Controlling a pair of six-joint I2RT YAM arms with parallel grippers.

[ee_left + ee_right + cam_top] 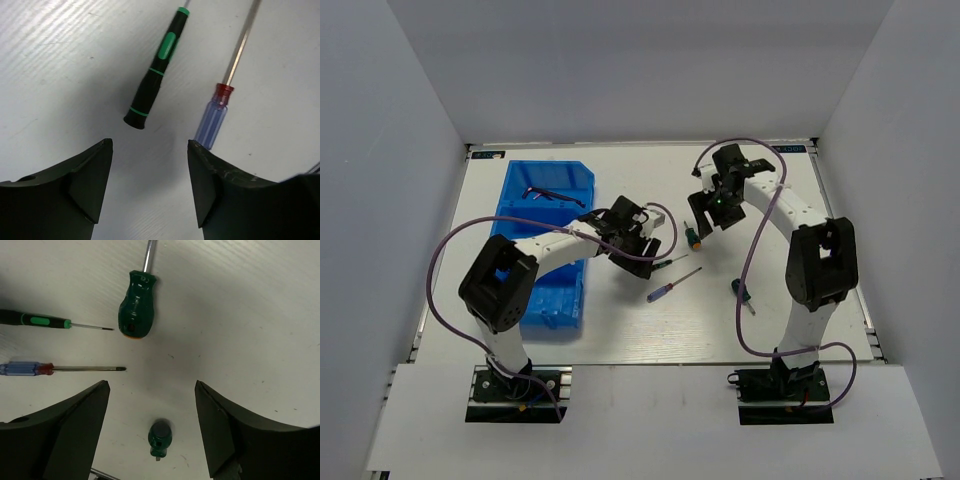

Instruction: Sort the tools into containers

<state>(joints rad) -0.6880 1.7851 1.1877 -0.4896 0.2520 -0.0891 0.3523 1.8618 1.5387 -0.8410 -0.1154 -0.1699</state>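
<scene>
The blue bin (555,295) stands at the left with dark hex keys (555,194) in its far end. My left gripper (642,247) (150,146) hangs open just short of a slim green-and-black screwdriver (155,75) (665,263) and a blue-handled one (214,119) (670,287); nothing lies between its fingers. My right gripper (713,214) (152,386) is open above the table. A stubby green, orange-ended screwdriver (136,310) (692,236) lies ahead of it. A smaller stubby green one (160,437) (742,293) shows low between its fingers, well below them.
White walls close in the table on three sides. Purple cables loop from both arms, one (665,225) curling beside the left gripper. The left arm's forearm (560,240) crosses over the bin.
</scene>
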